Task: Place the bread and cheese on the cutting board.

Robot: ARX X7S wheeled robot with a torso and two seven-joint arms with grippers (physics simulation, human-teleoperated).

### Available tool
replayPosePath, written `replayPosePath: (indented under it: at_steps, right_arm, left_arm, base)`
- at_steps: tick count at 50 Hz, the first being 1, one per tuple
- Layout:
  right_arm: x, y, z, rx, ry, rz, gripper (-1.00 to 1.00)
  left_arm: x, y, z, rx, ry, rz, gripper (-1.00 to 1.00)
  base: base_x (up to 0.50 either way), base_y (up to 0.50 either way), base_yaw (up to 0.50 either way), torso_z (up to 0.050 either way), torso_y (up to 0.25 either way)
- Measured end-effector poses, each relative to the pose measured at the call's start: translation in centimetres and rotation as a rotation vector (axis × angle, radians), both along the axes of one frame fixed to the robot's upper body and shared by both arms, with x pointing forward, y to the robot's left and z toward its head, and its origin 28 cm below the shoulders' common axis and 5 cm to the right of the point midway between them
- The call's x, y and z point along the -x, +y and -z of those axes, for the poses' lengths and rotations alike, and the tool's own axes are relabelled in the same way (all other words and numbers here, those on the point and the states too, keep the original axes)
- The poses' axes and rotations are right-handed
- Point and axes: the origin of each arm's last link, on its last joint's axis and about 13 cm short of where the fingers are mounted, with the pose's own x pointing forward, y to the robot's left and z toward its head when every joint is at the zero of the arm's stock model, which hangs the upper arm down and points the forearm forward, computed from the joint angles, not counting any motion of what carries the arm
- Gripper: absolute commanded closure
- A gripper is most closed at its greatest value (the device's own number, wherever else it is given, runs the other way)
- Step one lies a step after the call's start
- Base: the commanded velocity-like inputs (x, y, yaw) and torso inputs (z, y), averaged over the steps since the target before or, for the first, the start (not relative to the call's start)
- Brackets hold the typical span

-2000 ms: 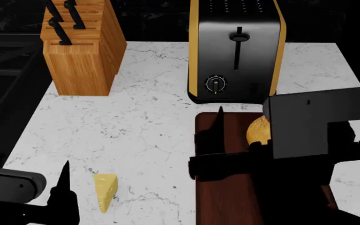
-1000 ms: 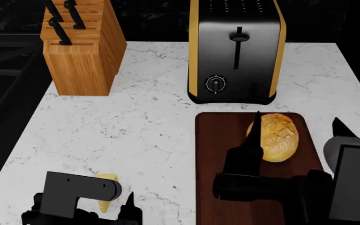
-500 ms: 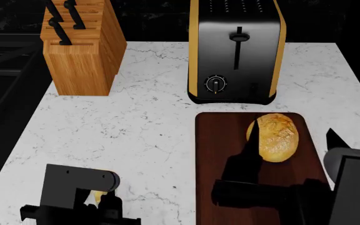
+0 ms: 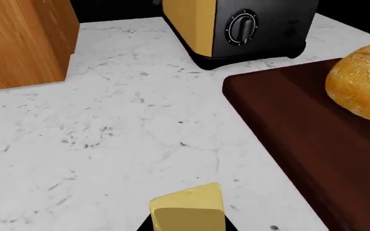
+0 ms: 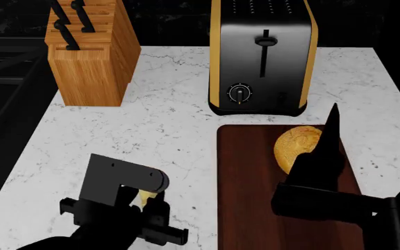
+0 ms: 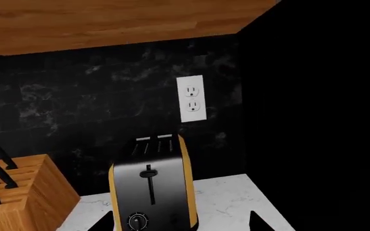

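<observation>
A white marble counter [image 5: 151, 130] with thin grey veins carries everything here, backed by a black marbled wall [image 6: 75, 101] that bears a white double outlet [image 6: 191, 98] under a wooden cabinet [image 6: 108, 19]. On the counter in the head view, a light wooden knife block [image 5: 89, 52] stands at about 10 o'clock and a black and yellow toaster [image 5: 262, 54] at about 1 o'clock, just behind the cutting board [image 5: 245, 172], which lies at 4 o'clock. The bread [image 5: 294, 148] rests on the far end of that board, partly hidden by the right gripper [image 5: 328, 140], whose one visible dark finger points up over the loaf; whether it is spread or closed cannot be told. The cheese [image 4: 188, 209] sits at the left gripper [image 5: 144, 208] at 7 o'clock, off the board on the counter side, a pale sliver between dark parts in the head view; the left wrist view shows it close to the camera, but a grasp cannot be confirmed. Compared with half a second ago, the left gripper and the cheese have moved farther from the near edge and toward the board, and the right arm has swung up so its finger now covers part of the loaf. No brand, label or writing can be read.
</observation>
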Motion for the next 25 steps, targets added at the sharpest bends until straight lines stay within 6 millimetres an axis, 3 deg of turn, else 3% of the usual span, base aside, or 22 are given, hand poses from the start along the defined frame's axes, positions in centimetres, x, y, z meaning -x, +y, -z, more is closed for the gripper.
replayPosePath:
  at_steps: [14,25]
  right_arm:
    - [1.0,-0.1,-1.2,0.03,-0.015,0.016,-1.0]
    - [1.1,0.0,-1.0,0.046,0.008,0.013,-1.0]
  left_arm:
    - [-1.8,-2.7,-3.3,-0.017,-0.068,0.181,1.0]
    - [-2.6,-6.0,-4.1,-0.039,-0.066,0.374,1.0]
  base:
    - [0.0,0.0,0.0,0.0,0.0]
    - [0.0,0.0,0.0,0.0,0.0]
